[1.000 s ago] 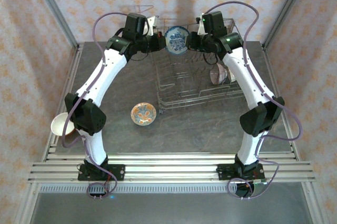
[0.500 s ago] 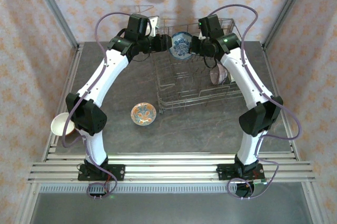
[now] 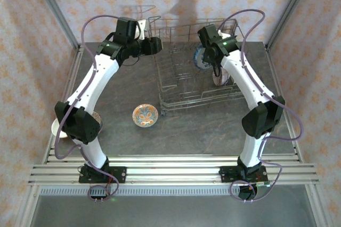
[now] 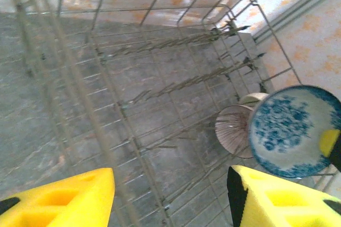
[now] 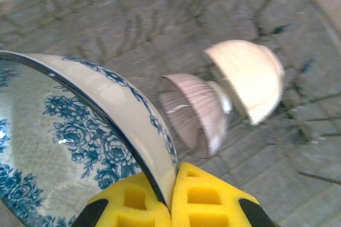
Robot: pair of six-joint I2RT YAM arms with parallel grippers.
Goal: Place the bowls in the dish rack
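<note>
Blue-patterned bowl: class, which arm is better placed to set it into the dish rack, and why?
Right. The right gripper is shut on the blue-patterned bowl over the dish rack; the left gripper is open and empty.

No words, numbers, brand names or signs can be read anywhere here. The blue bowl (image 5: 58, 131) has painted flowers on it, not letters. The orange bowl (image 3: 144, 115), at about 7 o'clock from the dish rack (image 3: 181, 94), has a swirly pattern with no writing to read. The walls (image 3: 53, 3) have little orange shapes on them, not letters.
</note>
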